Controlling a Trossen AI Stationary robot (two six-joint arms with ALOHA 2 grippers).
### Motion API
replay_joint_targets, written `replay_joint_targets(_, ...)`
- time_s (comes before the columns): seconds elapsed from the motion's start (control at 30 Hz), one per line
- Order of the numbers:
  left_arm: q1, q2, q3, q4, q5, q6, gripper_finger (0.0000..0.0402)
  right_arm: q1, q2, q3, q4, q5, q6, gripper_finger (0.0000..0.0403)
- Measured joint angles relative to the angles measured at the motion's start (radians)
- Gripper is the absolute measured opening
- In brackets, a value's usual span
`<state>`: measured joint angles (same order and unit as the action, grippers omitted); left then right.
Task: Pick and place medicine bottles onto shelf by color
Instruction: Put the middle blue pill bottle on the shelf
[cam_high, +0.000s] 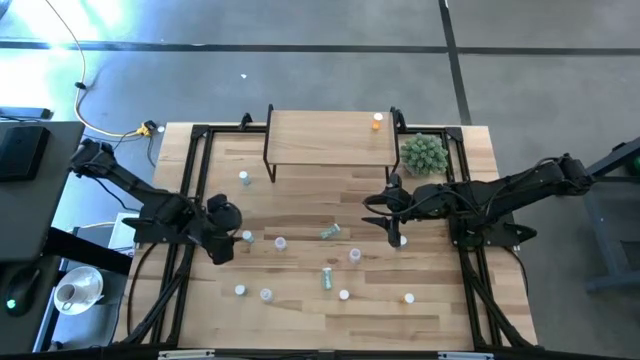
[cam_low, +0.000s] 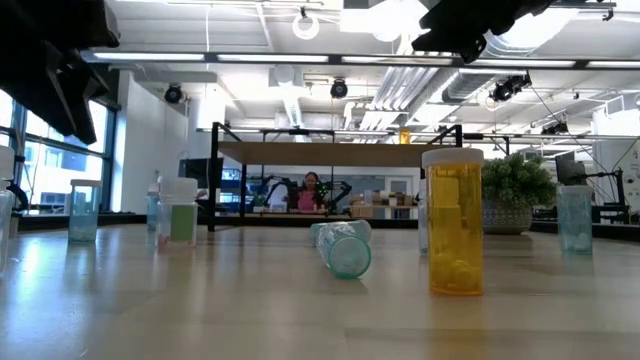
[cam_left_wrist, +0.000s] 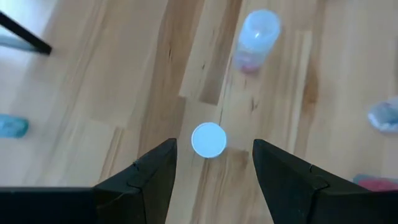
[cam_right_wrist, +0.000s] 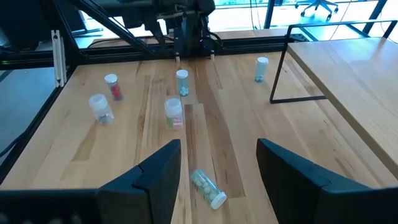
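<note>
The wood surface (cam_high: 300, 300) carries the shelf (cam_high: 330, 140), holding one orange bottle (cam_high: 377, 121), a spiky plant (cam_high: 424, 154) beside it, and scattered bottles (cam_high: 331, 232). Left jaws (cam_left_wrist: 213, 163) gape empty just above a white-capped bottle (cam_left_wrist: 208, 139); right jaws (cam_right_wrist: 219, 163) open, empty, a fallen bottle (cam_right_wrist: 207, 187) between them

Medicine bottles (cam_high: 331, 232): eleven on the tabletop (cam_high: 300, 310), one on the shelf (cam_high: 330, 137). Plants (cam_high: 424, 154): one. Arms: two.

bright, even daylight; window glare top-left in the high view, left wrist view softly blurred.
</note>
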<state>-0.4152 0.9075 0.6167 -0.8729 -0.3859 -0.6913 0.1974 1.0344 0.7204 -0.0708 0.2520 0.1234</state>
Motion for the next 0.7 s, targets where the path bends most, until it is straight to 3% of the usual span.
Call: replay_joint_targets(0.7, 0.000, 0.189, 0.000, 0.065, 0.024, -0.069, 0.0200, 0.000, 0.000, 0.000, -0.017, 0.000, 0.000, 0.0201)
